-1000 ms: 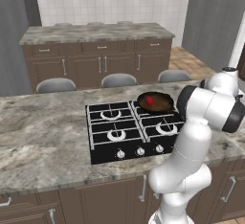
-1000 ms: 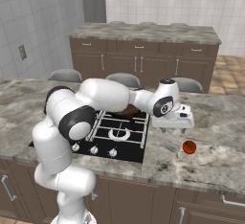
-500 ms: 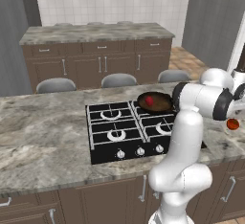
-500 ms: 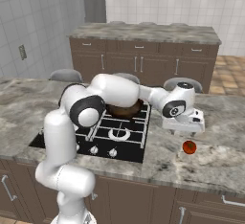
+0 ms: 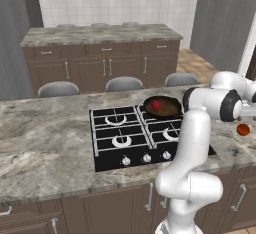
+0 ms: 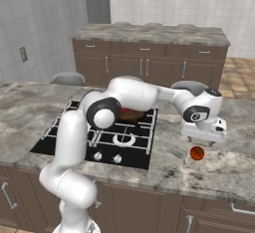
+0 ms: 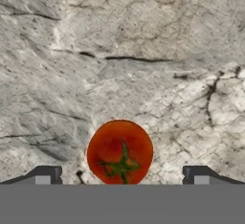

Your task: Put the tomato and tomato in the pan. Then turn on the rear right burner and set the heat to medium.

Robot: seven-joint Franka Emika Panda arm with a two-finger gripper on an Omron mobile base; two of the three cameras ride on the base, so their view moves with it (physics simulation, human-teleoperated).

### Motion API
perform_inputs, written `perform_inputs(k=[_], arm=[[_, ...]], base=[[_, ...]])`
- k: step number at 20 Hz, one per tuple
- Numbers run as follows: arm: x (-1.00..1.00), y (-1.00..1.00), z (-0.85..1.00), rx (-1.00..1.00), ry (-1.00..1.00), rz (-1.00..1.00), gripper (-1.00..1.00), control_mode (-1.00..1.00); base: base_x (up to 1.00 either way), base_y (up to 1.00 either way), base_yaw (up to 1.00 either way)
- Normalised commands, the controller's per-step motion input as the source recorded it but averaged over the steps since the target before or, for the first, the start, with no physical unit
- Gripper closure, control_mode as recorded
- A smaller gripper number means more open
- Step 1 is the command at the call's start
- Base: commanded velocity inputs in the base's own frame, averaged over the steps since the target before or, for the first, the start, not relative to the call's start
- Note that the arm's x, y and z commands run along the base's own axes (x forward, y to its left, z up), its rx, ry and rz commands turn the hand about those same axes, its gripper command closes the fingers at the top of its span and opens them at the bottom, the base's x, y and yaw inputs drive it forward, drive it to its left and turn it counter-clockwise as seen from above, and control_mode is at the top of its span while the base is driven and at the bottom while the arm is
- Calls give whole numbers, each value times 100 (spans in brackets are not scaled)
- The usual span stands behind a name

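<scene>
A dark round pan [image 5: 163, 107] sits on the rear right burner of the black stove [image 5: 120, 143], with one red tomato [image 5: 156, 105] inside it. A second tomato [image 5: 243, 129] lies on the marble counter [image 5: 45, 143], right of the white arm [image 5: 200, 128].

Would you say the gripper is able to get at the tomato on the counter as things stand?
Probably yes: the gripper hangs open over the tomato, which lies between its fingertips with bare counter around it.
</scene>
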Motion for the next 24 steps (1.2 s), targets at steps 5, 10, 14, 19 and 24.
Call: perform_inputs(k=[5, 10, 14, 19, 24], arm=[[-3, -1, -22, 0, 0, 0, -100, -100], [-13, 11, -31, 0, 0, 0, -100, -100], [-2, 13, -21, 0, 0, 0, -100, -100], [0, 13, -6, 0, 0, 0, -100, -100], [0, 1, -14, 0, 0, 0, -100, -100]], base=[[0, 0, 0], [0, 0, 0], [0, 0, 0], [0, 0, 0], [0, 0, 0]])
